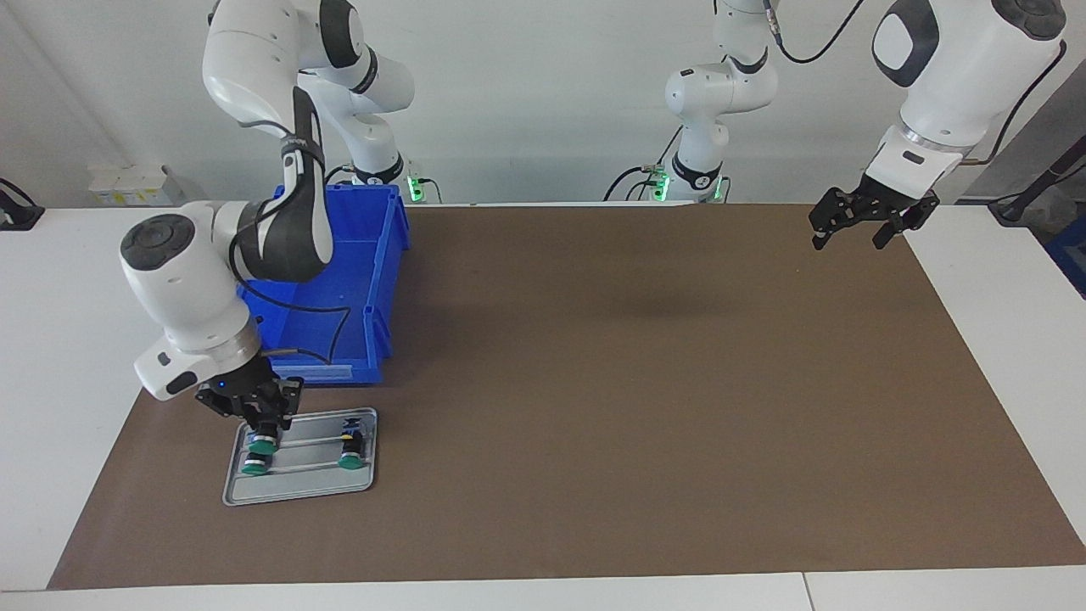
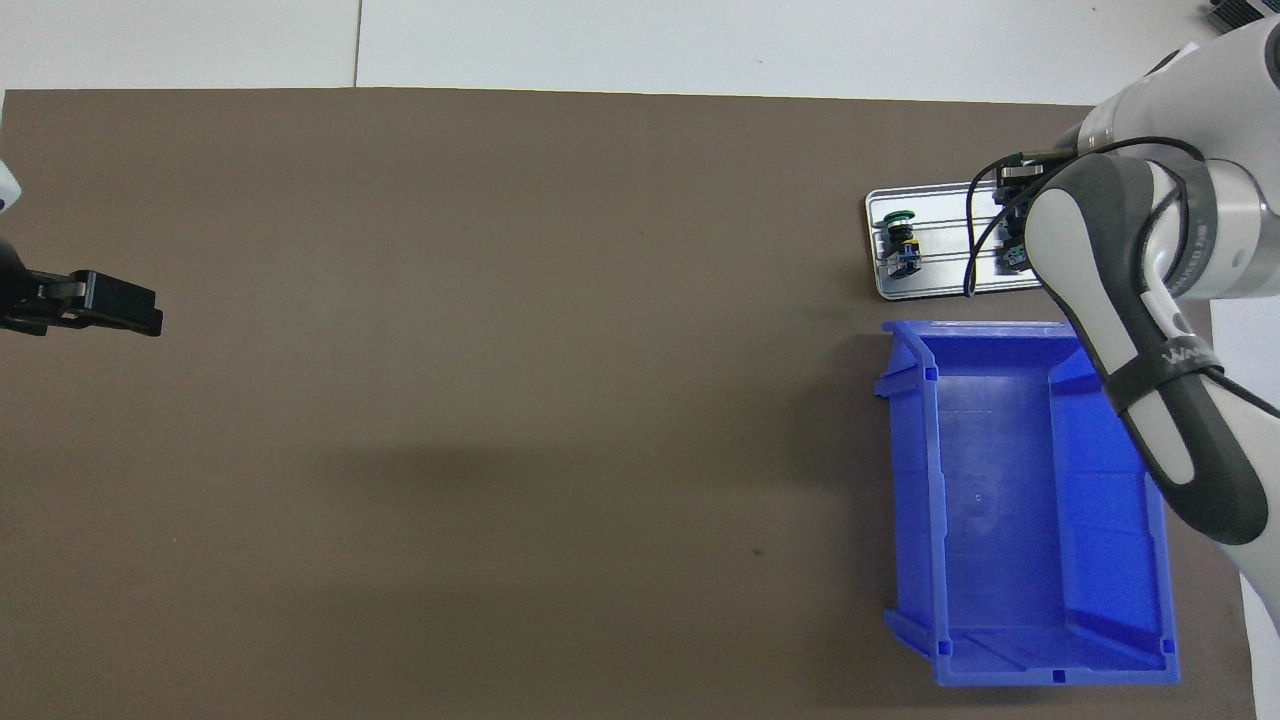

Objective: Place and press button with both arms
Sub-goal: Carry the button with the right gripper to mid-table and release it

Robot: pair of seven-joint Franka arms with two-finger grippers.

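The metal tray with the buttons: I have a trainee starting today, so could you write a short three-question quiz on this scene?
1. Multiple choice: which tool is down at the metal tray? A) left tool B) right tool
2. True or false: the blue bin stands nearer to the robots than the tray.
3. Count: how many green-capped buttons are on the tray?

Key: 1 B; 2 true; 3 two.
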